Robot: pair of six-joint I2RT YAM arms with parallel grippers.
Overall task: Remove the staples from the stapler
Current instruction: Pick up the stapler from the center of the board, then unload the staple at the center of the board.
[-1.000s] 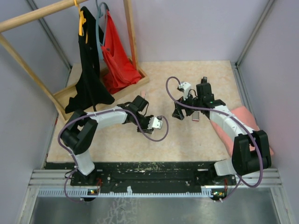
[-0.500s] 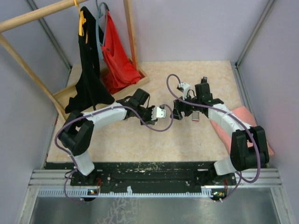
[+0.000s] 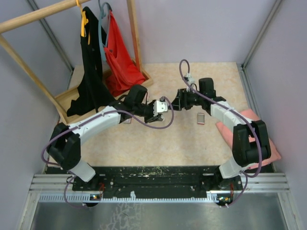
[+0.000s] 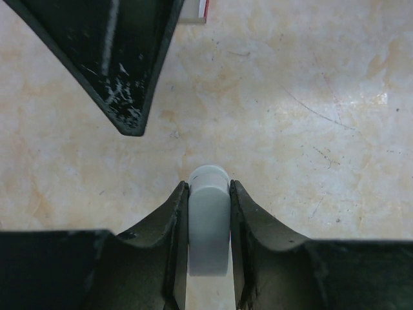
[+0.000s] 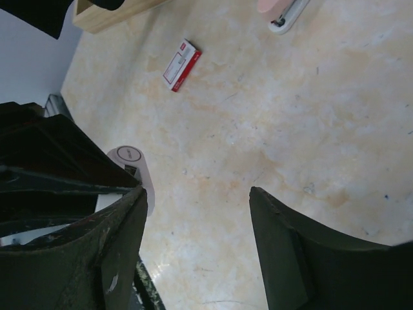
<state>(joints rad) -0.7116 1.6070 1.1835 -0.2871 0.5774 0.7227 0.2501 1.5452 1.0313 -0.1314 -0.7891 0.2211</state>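
The left jaws are closed firmly on what I take for the stapler (image 4: 208, 223). Only a pale grey, rounded end shows, standing out a little between the two fingers. The remaining body is hidden, so I cannot be sure. It is held over the middle of the bench (image 3: 158, 143), where both arms meet in the top view.

The right jaws are clearly open and hold nothing; between them only bare bench is seen. Their left finger (image 5: 97, 252) is just beside the rounded end of the stapler, but whether it touches I cannot tell. In the left wrist view, one black finger of the right jaws hangs up and to the left of the stapler, apart from it.

The staples I cannot make out in any view.

A red-and-white box (image 5: 181, 64) lies flat on the bench near the wooden base (image 5: 110, 16) of the clothes rack. A small pink-and-white thing (image 5: 284, 14) lies at the top edge of the right wrist view. Another small pale thing (image 3: 201, 119) lies beside the right arm (image 3: 225, 115)
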